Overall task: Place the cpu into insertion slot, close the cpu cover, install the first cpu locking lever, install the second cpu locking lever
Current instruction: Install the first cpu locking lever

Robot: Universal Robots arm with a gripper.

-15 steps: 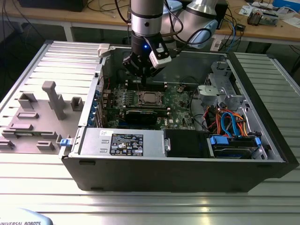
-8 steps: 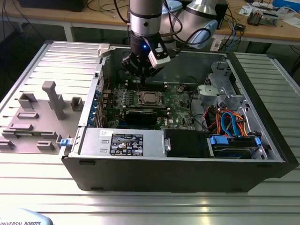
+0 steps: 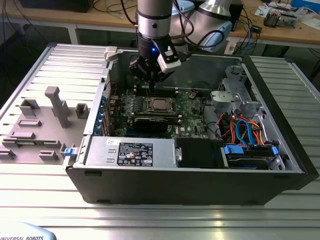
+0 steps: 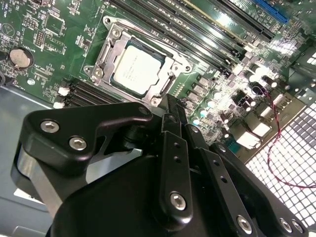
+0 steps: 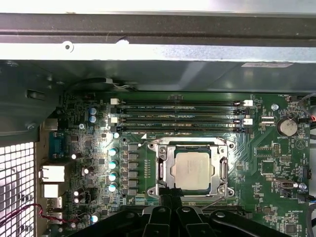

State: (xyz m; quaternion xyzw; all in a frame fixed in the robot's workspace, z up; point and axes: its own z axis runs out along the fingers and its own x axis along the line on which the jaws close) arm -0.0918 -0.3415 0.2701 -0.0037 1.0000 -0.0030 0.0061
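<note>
The cpu point(image 5: 191, 170), a silvery square chip, lies flat in the insertion slot on the green board, which is mostly hidden beneath it. The cpu cover point(image 5: 166, 171), a silver frame, lies down around the chip; both show again in the second wrist view, cpu point(image 4: 137, 66) and cover point(image 4: 105, 53). My gripper point(image 5: 168, 196) hovers at the socket's edge, its black fingers point(image 4: 173, 123) pressed together with nothing between them. In the exterior view the gripper point(image 3: 150, 85) hangs just above and behind the cpu point(image 3: 160, 104). I cannot tell how the locking levers stand.
Memory slots point(image 5: 180, 116) run beside the socket toward the case wall point(image 5: 148, 69). A black card point(image 3: 150, 123) lies in front of the socket, then the power supply point(image 3: 130, 152). Coloured cables point(image 3: 240, 129) fill the exterior view's right. A grey fixture point(image 3: 50, 117) stands outside the case.
</note>
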